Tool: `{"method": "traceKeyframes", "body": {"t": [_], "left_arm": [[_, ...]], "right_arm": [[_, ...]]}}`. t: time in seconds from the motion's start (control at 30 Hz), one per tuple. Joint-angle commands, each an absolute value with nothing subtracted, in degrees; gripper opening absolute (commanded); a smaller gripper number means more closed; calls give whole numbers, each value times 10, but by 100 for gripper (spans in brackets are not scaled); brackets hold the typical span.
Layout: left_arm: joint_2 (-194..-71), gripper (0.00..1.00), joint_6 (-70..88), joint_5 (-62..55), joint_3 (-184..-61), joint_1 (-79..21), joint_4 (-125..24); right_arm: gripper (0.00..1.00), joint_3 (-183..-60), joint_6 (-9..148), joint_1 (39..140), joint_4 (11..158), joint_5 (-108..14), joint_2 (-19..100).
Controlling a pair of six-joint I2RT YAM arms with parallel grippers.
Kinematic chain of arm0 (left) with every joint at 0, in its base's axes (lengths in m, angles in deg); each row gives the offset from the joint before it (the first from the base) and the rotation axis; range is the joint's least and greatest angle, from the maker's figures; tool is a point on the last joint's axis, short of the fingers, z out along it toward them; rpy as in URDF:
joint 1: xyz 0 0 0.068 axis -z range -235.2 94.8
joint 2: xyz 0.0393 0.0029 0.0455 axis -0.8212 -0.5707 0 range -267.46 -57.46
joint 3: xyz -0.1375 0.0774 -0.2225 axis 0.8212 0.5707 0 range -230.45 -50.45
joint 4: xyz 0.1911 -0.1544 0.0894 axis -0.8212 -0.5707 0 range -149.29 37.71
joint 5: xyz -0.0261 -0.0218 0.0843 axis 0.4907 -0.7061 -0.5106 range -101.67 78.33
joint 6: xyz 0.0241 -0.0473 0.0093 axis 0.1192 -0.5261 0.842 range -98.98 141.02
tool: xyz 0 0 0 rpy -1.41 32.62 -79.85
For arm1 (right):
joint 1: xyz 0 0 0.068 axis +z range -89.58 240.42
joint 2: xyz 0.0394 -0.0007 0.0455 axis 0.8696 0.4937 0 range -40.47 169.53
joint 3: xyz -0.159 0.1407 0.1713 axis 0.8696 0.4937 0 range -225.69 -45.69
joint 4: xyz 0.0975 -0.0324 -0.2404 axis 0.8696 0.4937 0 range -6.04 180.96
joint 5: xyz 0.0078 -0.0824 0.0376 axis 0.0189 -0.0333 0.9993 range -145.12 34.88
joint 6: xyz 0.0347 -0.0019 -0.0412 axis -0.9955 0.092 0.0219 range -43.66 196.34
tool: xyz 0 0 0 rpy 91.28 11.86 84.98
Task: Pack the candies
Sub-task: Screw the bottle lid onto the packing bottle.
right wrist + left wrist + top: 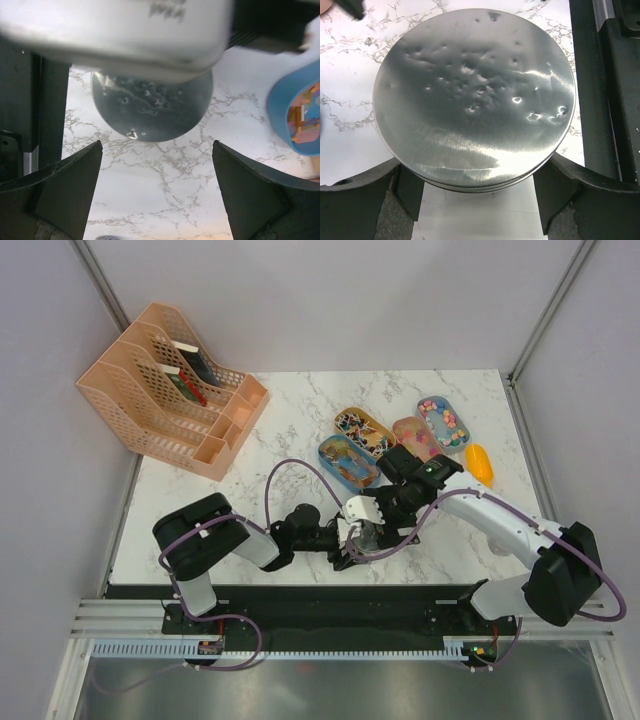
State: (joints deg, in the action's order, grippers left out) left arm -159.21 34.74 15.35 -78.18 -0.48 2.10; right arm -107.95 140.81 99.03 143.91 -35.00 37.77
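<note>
**Robot test cell in a lab**

A marble-patterned tabletop (pixel 300 410) is being boxed in by pale walls (pixel 330 300) and aluminium corner posts (pixel 103 285). A left arm (pixel 215 540) and a right arm (pixel 510 525) are being carried on a black base plate (pixel 340 597) at its near edge, with purple cables (pixel 290 468) being looped along them and a slotted cable duct (pixel 330 648) being run across the front. On the top, candies (pixel 445 425) are being held in oval trays (pixel 321 452).
</note>
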Motion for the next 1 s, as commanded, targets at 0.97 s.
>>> {"method": "traceKeyframes", "body": {"t": [0.97], "left_arm": [[-1609, 33, 363, 112, -778, -10, -53]], "right_arm": [[98, -1120, 1434, 1016, 1497, -302, 423]]}}
